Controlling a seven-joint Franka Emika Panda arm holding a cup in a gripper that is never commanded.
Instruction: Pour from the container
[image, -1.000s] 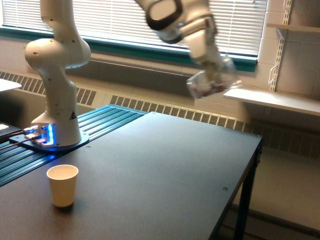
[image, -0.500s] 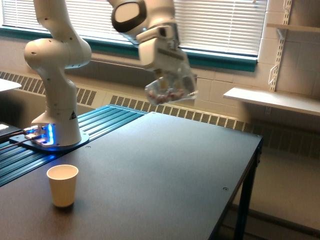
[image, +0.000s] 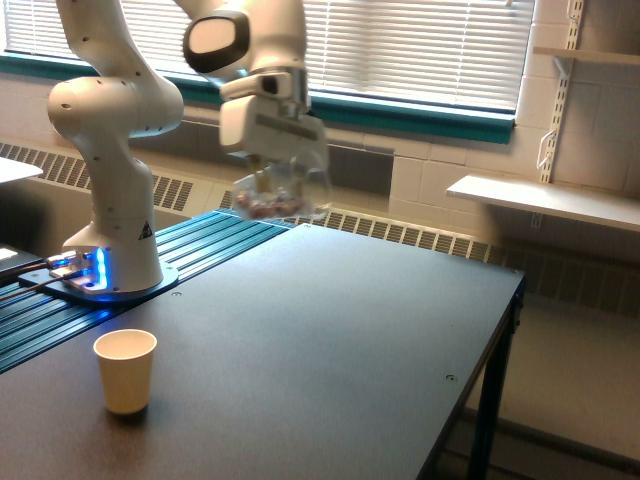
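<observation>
None of the pour is done, I judge: my gripper (image: 272, 172) grips the clear plastic cup (image: 281, 192) of pink pieces high above the table (image: 330, 330), well apart from the paper cup (image: 126, 371).

Daylight through blinds (image: 420, 45), motion-blurred gripper (image: 275, 185), soft focus
</observation>
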